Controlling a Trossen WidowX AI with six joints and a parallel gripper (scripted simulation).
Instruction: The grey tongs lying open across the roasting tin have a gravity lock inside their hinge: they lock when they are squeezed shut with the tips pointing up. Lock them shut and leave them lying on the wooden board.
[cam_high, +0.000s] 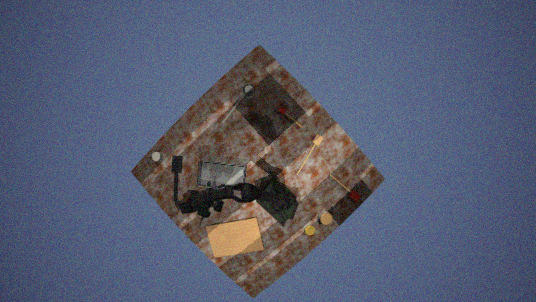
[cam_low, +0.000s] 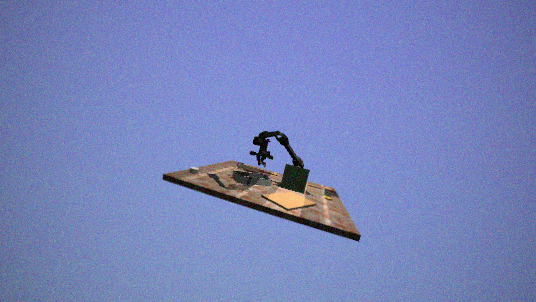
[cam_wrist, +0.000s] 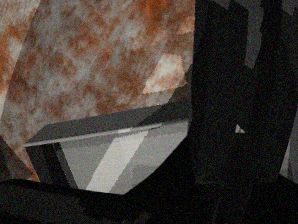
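My gripper (cam_high: 210, 208) (cam_low: 262, 162) (cam_wrist: 201, 143) is shut on the tongs and hangs above the table beside the roasting tin. The tongs (cam_wrist: 220, 60) show only as long dark shapes at the right of the wrist view. In the top and exterior views they are too small and dark to tell which way their tips point or whether they are locked. The grey roasting tin (cam_high: 215, 172) (cam_low: 257, 180) (cam_wrist: 100, 122) stands behind the arm, with no tongs seen lying across it. The wooden board (cam_high: 234, 240) (cam_low: 290, 201) lies flat and bare in front of the arm.
A black spatula (cam_high: 177, 164) lies left of the tin. A white disc (cam_high: 156, 156) is at the left corner. The arm's dark green base (cam_high: 280, 202) (cam_low: 295, 178) stands right of the tin. A wooden spatula (cam_high: 318, 140) and a red-headed tool (cam_high: 283, 110) lie beyond it.
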